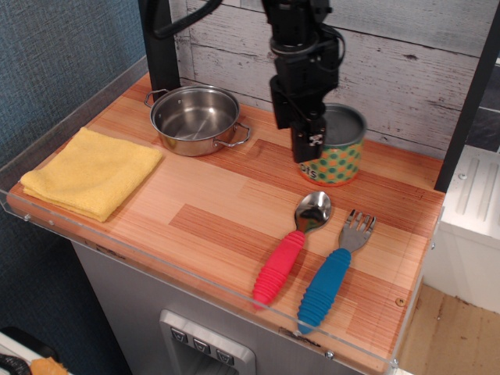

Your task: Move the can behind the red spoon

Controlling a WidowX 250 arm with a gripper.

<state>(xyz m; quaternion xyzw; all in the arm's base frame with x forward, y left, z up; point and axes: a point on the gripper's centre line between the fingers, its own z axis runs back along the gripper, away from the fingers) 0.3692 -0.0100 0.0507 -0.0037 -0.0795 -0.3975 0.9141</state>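
Observation:
The can, with a grey lid and an orange label with green dots, stands on the wooden tabletop near the back wall. It is just behind and slightly right of the bowl of the red spoon. The spoon lies at the front with its metal bowl pointing toward the back. My gripper comes down from above at the can's left rim and is shut on the can. One black finger shows against the can's left side; the other finger is hidden.
A blue-handled fork lies right of the spoon. A steel pot with two handles stands at the back left. A folded yellow cloth lies at the left. A plank wall runs behind, and a clear lip edges the table's front.

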